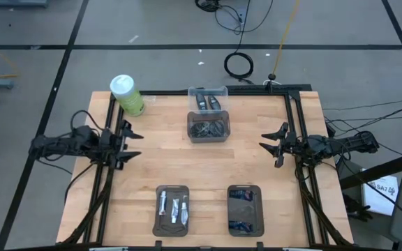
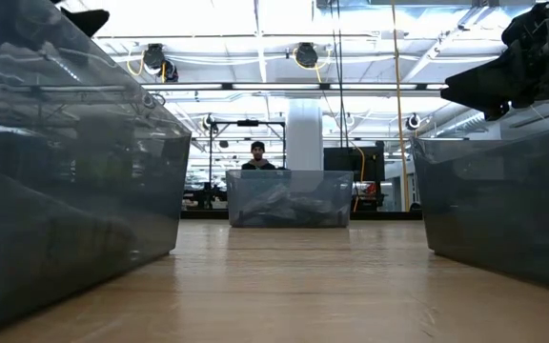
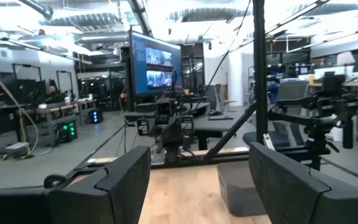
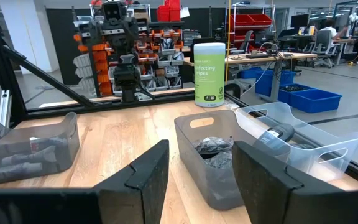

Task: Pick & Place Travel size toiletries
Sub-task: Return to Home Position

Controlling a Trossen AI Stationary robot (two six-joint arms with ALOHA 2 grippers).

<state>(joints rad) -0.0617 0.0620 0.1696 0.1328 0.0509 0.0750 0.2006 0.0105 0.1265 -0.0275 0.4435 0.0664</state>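
White mini tubes [image 1: 175,206] lie in the left tray [image 1: 169,227] (dark blue tubes [image 1: 241,196] in the right tray [image 1: 261,209]); left gripper [image 1: 138,144] and right gripper [image 1: 264,141] hover at opposite table edges, fingers spread.

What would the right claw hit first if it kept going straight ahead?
Most likely the green wipes canister: it sits roughly ahead of the open right gripper. The gripper would pass over the rim of the grey see-through bin mid-table.
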